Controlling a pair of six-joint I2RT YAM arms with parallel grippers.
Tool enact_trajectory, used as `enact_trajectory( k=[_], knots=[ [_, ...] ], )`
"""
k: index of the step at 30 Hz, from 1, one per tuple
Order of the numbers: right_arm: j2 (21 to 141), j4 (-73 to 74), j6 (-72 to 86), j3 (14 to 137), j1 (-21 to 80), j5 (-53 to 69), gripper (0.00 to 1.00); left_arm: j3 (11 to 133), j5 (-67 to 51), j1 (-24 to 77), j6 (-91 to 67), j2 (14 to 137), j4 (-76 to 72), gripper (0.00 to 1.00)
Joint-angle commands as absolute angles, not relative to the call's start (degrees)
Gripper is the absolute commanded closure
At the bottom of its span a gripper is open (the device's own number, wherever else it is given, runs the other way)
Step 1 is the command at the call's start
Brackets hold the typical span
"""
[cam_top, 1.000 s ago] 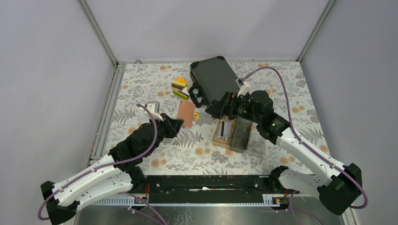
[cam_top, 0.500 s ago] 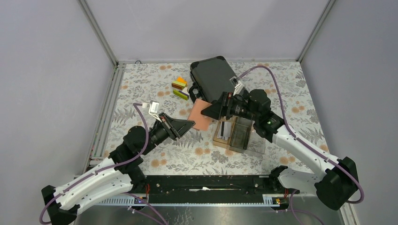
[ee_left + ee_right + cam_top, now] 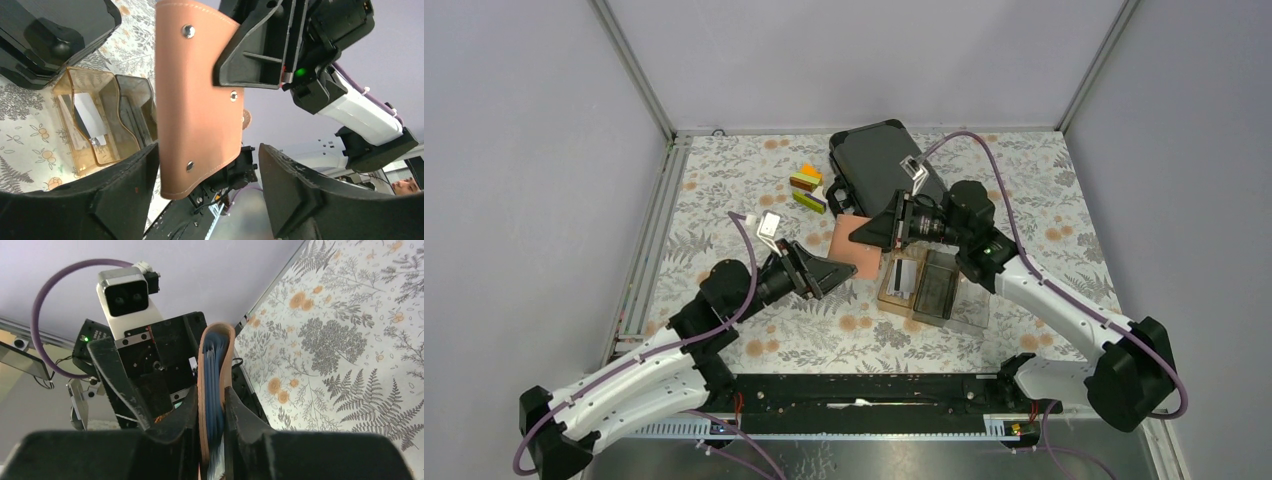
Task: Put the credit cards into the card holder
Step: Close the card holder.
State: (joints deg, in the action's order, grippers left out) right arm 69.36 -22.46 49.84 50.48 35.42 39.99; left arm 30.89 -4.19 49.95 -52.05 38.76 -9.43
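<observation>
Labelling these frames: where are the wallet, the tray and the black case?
wallet (image 3: 195,100): left wrist view, middle of its pink outer face.
tray (image 3: 117,120): left wrist view, amber side wall.
black case (image 3: 874,165): top view, middle of its lid.

At frame centre the right gripper (image 3: 864,236) grips the pink card holder (image 3: 854,256) by its upper right edge; the left gripper (image 3: 844,272) points at its lower left corner. A clear tray (image 3: 969,315) lies just to its right.
</observation>
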Motion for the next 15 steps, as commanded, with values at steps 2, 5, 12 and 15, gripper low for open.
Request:
enact_trajectory(
  k=[2, 5, 12, 15],
  knots=[
    [71.18, -15.85, 43.43, 57.44, 35.83, 47.14, 1.0, 35.3, -11.06, 47.9, -50.91, 39.4, -8.13, 0.21],
    [71.97, -12.56, 41.01, 59.05, 35.85, 50.1, 1.0, 35.08, -14.57, 46.66, -51.54, 40.69, -10.08, 0.26],
    [73.88, -7.44, 37.88, 60.85, 35.9, 50.58, 1.0, 36.39, -20.78, 46.49, -52.44, 46.27, -13.59, 0.49],
    [75.11, -4.36, 35.9, 62.59, 36.55, 49.28, 0.97, 35.75, -22.36, 46.49, -53.36, 47.46, -16.2, 0.61]
  ],
)
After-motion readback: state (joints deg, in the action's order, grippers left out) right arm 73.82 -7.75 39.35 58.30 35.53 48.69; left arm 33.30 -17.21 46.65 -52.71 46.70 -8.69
